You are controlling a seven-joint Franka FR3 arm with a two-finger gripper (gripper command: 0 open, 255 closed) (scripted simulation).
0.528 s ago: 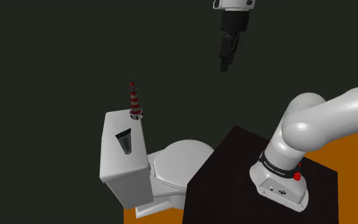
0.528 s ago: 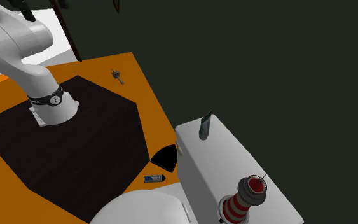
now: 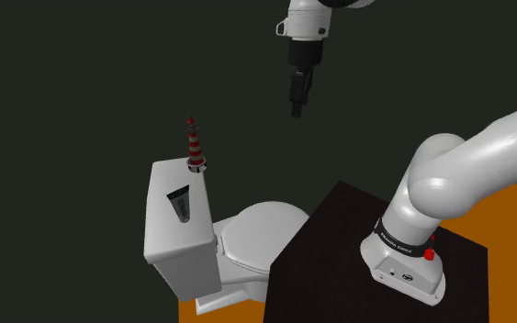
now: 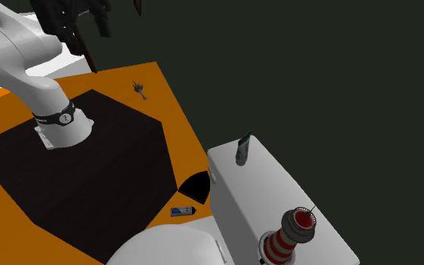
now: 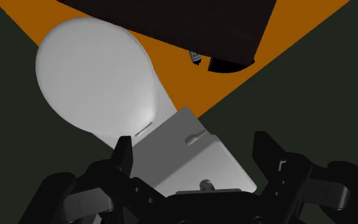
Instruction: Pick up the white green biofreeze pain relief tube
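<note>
Tube [image 3: 179,203] lying on the toilet tank lid [image 3: 162,180], toward the end away from the red-and-white striped object [image 3: 192,145], perhaps dark green, label unreadable, tool [image 3: 296,110] high above, fingers apart, arm cut off at top.

Dim, even rendered light, dark backdrop, soft shading on the white arm [image 3: 458,174] and toilet [image 3: 256,229]

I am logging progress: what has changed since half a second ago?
The open gripper moved toward the shoulder view's left and a little lower, still well above the toilet tank, holding nothing. The tube lies on the tank as before; the red-and-white striped object also stayed.
</note>
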